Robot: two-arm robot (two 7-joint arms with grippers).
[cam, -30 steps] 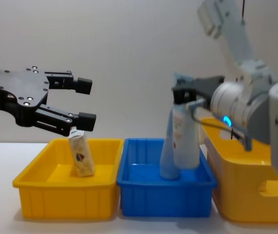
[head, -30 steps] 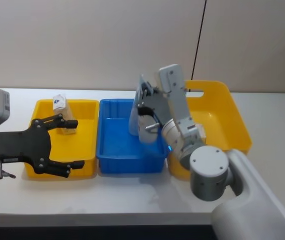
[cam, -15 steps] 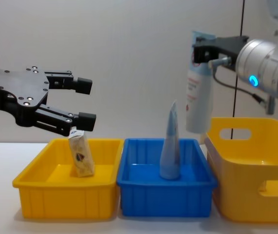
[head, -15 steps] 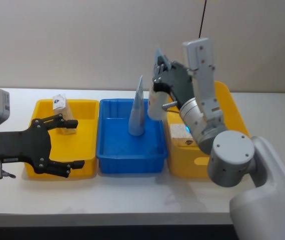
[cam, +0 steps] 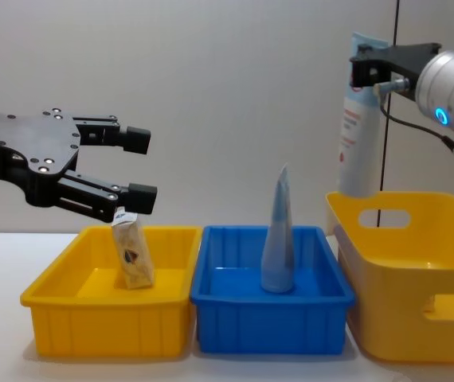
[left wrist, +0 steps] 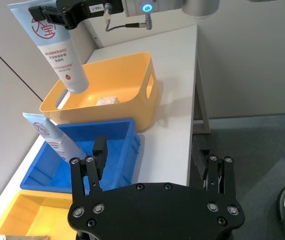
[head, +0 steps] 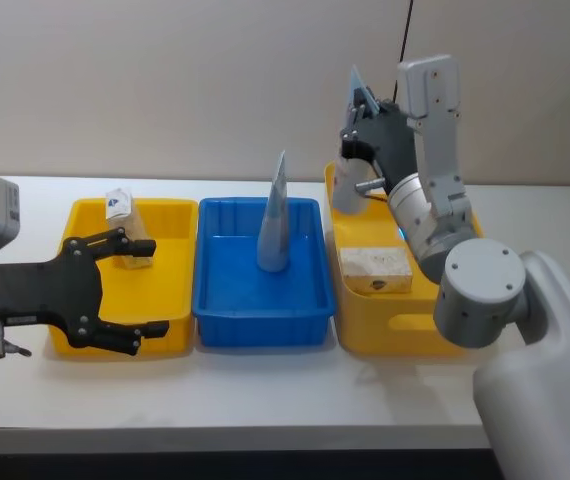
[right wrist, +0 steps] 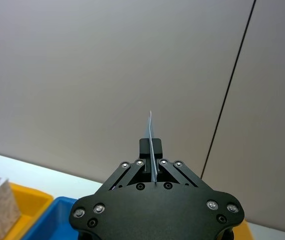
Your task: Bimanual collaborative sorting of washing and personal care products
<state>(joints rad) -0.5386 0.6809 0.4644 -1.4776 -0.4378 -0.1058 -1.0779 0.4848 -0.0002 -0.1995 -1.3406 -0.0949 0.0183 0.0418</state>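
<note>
The step in hand is judged to be the carrying of a pale blue tube [cam: 358, 127] to the large yellow bin [cam: 402, 278] at the right of the chest view. The tube is pinched by its flat crimped top in the right hand [cam: 378, 68], near the upper right of that frame, and hangs cap-down just above the bin's far-left rim; in the head view it is seen in the upper middle-right, over the bin's rear corner. A pale tan pack [head: 375, 268] already lies on that bin's floor. A second pale blue pouch [cam: 279, 231] stands upright in the blue bin [cam: 271, 318] at the centre, and a small tan pack [cam: 131, 255] stands in the small yellow bin [cam: 103, 306] at the lower left. The left hand [cam: 139, 163] is held spread and empty above that small bin, at the left of the frame. The next move is judged to call for the tube to be brought further over the large bin's interior, lowered clear of the rim and the pack, and released.
</note>
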